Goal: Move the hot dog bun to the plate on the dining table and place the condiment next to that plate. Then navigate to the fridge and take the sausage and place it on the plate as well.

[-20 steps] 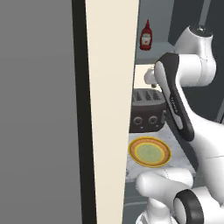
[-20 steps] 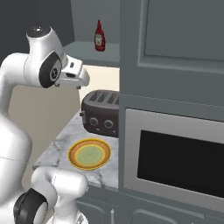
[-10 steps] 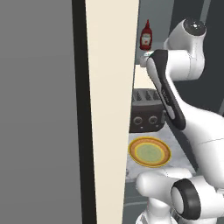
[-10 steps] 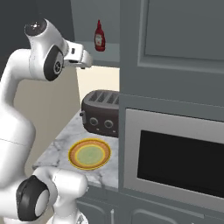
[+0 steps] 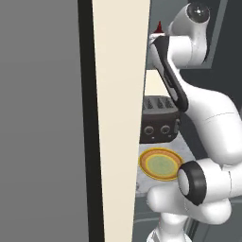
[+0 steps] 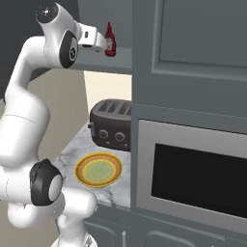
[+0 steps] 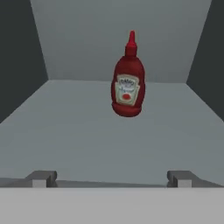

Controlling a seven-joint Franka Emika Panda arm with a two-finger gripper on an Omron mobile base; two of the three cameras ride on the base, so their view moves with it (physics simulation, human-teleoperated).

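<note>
The condiment [image 7: 128, 81] is a red ketchup bottle with a white label, standing upright on a grey shelf [image 7: 87, 131] inside an open cabinet. My gripper [image 7: 112, 178] points straight at it from a short distance, jaws wide open with nothing between them. From the right base view, the gripper [image 6: 101, 43] is level with the condiment [image 6: 110, 41], just left of it and apart from it. Only the red cap of the condiment [image 5: 159, 26] peeks over my arm in the left base view. The hot dog bun, the plate, the dining table, the fridge and the sausage are out of view.
Below the shelf a dark toaster [image 6: 111, 126] and a yellow-rimmed dish [image 6: 98, 170] sit on a marble counter [image 6: 67, 154]. A built-in oven [image 6: 193, 181] stands to the right. A tall cream and grey panel [image 5: 118, 118] blocks the left. Dark side walls [image 7: 19, 52] flank the shelf.
My arm has risen and reached forward, bringing the open gripper up to shelf height and close to the condiment. The bottle, toaster and dish have stayed put.
</note>
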